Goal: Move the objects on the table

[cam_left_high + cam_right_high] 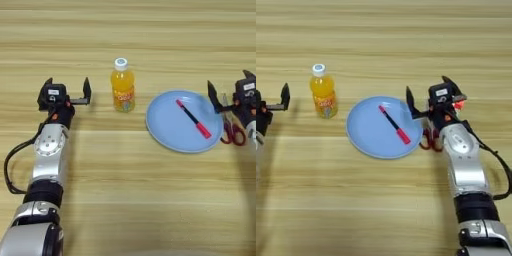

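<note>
Wooden tabletop (150, 210): one broad light surface with horizontal plank grain lines, carrying everything below.
Bottle: one small clear plastic bottle of orange drink with a white cap (122, 86), standing upright on the bare wood between the left hand and the plate, touching neither.
Plate: one round pale blue plate (368, 132), lying flat to the right of the bottle, a gap of wood between them.
Pen: one slim black pen with a red cap (392, 124), lying inside the plate on a diagonal — red end toward the far left, red cap toward the near right.
Scissors: one pair of red-handled scissors (231, 131) on the wood just beside the plate's right rim, partly hidden under the right hand; only the handle loops and part of the blades show.
Left hand (67, 91): one black two-fingered hand, fingers spread wide, holding nothing, left of the bottle and near it.
Right hand (431, 96): one black two-fingered hand, fingers spread apart, holding nothing — at the plate's right edge, above the scissors; it does not touch them.
Arms: two silver-and-black arms, one reaching in from each lower corner.
Puzzle cube: cannot be made out in either view.
</note>
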`<state>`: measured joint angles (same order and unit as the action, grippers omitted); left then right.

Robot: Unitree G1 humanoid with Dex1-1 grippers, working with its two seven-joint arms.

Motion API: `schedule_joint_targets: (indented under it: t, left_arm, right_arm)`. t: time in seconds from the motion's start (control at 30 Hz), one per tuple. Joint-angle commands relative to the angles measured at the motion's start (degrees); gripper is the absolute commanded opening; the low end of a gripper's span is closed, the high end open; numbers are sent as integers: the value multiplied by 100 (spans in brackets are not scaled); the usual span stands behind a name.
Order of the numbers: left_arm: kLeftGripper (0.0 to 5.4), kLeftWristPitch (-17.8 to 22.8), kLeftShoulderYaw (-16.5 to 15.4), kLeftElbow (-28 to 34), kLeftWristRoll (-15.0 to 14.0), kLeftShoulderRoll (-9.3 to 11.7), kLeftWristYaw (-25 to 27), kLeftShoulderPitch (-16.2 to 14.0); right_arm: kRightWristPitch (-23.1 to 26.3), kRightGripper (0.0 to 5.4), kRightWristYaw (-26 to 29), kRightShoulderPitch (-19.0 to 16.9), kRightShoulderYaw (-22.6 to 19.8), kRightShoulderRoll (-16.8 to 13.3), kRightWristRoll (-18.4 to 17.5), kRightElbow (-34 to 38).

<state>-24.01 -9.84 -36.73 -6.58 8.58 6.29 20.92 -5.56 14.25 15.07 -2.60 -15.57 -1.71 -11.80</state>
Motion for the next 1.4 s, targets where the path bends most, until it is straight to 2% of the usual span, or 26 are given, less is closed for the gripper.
schedule_joint_targets:
  t: [0.03, 0.23, 0.4, 0.63, 1.03, 1.2, 1.4]
  left_arm:
    - [540, -40, 12, -19, 44, -4, -17, 31]
    - [540, -33, 11, 11, 42, -9, -16, 21]
    - [540, -31, 14, 13, 44, -7, -11, 21]
    - [540, -7, 29, 43, 66, 2, -10, 3]
    - [540, 107, 115, -371, 283, 63, -76, 88]
    - [540, 191, 169, -635, 380, 108, -143, 150]
    - [540, 170, 170, -659, 369, 112, -161, 160]
  right_arm:
    - [463, 537, 239, -101, 157, -41, -53, 373]
    - [1148, 537, 550, -196, 303, -63, -161, 799]
    - [1667, 537, 720, -241, 510, -7, -129, 867]
    - [2321, 537, 843, -225, 593, 44, -259, 1023]
    - [2625, 537, 907, -266, 731, 40, -225, 1039]
    - [2680, 537, 915, -224, 839, 37, -121, 608]
    - [2732, 537, 1068, -177, 919, 96, -208, 271]
